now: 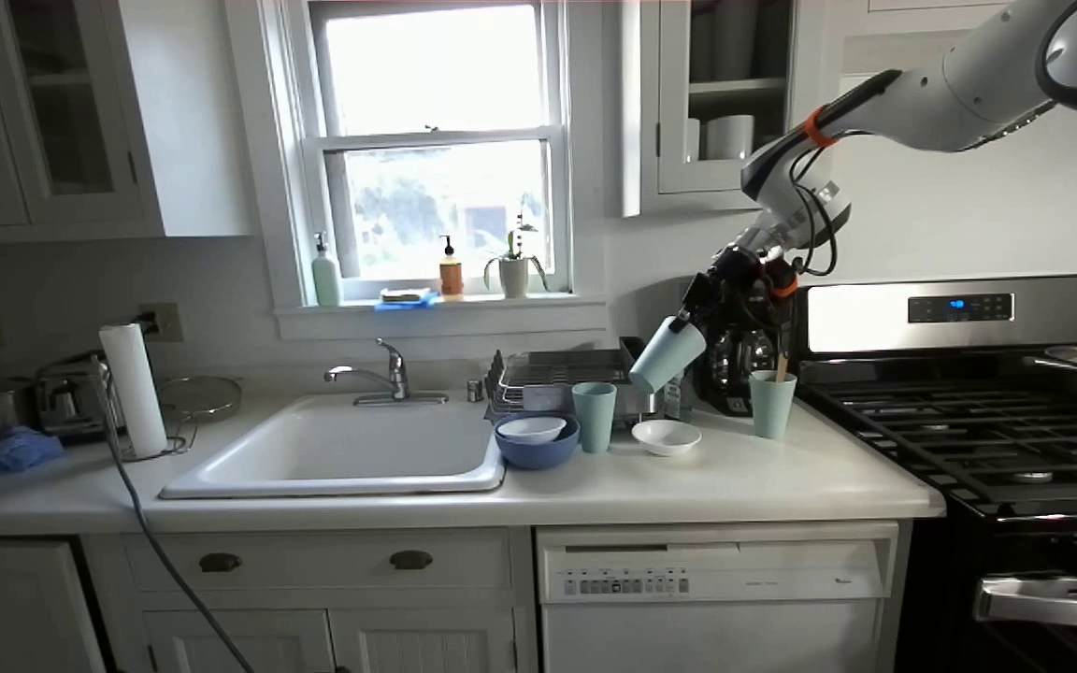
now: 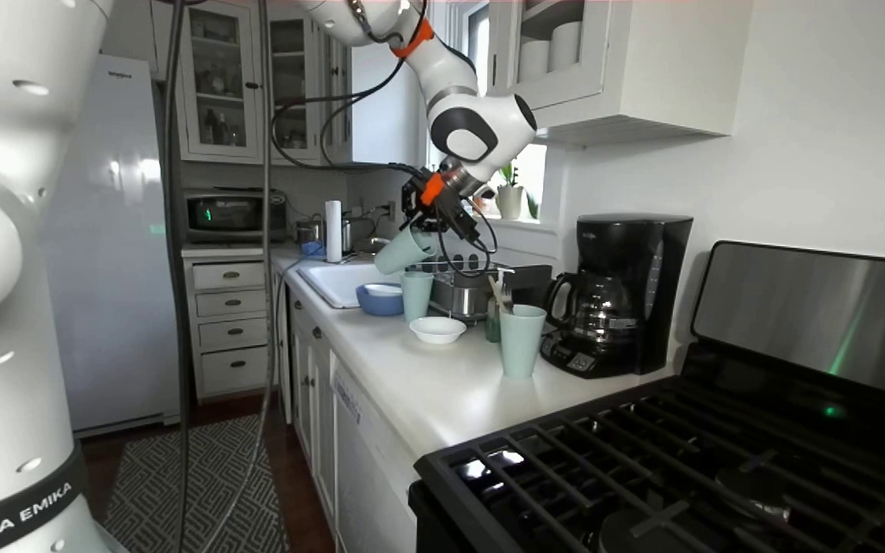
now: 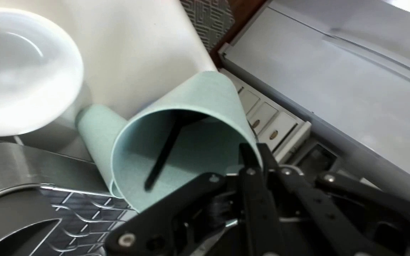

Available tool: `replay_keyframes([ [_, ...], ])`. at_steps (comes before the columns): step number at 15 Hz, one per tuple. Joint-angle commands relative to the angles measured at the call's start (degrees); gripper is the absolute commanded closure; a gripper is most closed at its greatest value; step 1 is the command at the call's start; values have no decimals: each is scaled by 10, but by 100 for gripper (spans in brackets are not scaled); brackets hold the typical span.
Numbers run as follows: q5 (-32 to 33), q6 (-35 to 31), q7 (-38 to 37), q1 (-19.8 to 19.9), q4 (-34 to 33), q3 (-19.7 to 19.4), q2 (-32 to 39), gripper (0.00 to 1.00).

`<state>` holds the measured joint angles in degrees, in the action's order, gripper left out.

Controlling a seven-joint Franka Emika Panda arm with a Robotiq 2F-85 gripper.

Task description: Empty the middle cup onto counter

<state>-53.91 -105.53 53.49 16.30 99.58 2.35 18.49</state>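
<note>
- Jaws: you have them clenched to a narrow gap, nipped over the rim of the middle cup (image 1: 667,355).
- Grip detail: in the wrist view, you find one fingertip (image 3: 248,154) inside the mouth and its opposite number outside, the cup's wall between them.
- Position of held cup: you hold it tilted, raised above the surface (image 1: 782,486), mouth end uppermost and base slanting down, as both exterior views show.
- Interior: you note a slender dark shape (image 3: 164,160) within the cup; you cannot tell whether it is an object or a shadow.
- Upright cup (image 1: 595,418): stands on the surface near your held cup, apart from it.
- Blue bowl (image 1: 538,458): sits just beside that upright cup, a small white bowl (image 1: 531,430) nested in it.
- White dish (image 1: 667,437): rests on the surface, lower than your held cup.
- Third cup (image 2: 522,342): stands upright near the black coffee maker (image 2: 631,261), with utensils (image 2: 500,296) in it.
</note>
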Motion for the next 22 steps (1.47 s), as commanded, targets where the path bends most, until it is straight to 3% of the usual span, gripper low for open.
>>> replay_keyframes([
  [1,-100,64,1,3,12,-22,-7,99],
  [6,-223,102,-1,0,13,-52,14,99],
  [8,-199,90,0,-16,9,-66,12,96],
  [14,-216,83,-3,-19,5,-68,30,99],
  [22,-338,22,-26,-42,9,-61,62,99],
])
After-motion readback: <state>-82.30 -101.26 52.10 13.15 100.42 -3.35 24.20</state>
